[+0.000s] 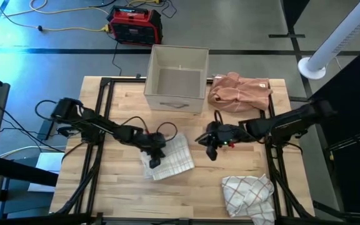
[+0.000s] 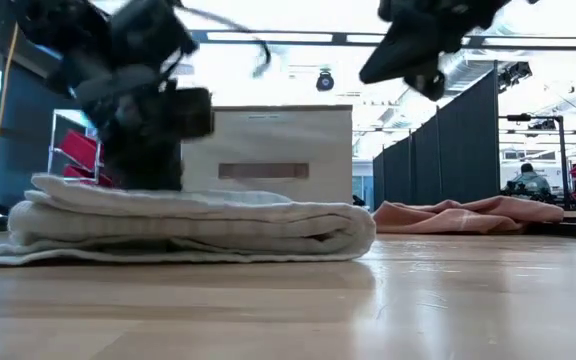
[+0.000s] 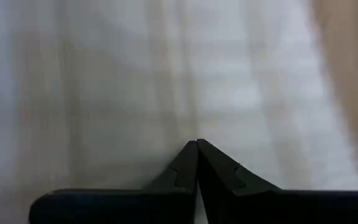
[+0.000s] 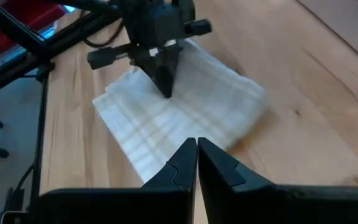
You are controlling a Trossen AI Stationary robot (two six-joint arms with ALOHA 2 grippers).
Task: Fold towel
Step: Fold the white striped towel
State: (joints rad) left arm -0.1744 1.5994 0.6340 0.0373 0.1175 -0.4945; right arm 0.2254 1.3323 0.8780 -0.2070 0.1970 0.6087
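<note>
The left gripper [image 1: 154, 160], tips pressed together, pins the folded towel [image 1: 170, 156] flat on the counter [image 1: 199, 187]; the right gripper [image 1: 210, 150], likewise closed, hovers alongside.

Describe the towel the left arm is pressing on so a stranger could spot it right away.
Find the open beige bin at the table's back edge. Just in front of it lies the folded white towel, with the left gripper on top, jaws shut. Unlike the crumpled checked cloth and the pink cloth, it is neatly flat.

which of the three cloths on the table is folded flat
The white checked towel under the left hand, mid-table. The pink cloth beside the box and the white cloth at the front right edge lie crumpled.
</note>
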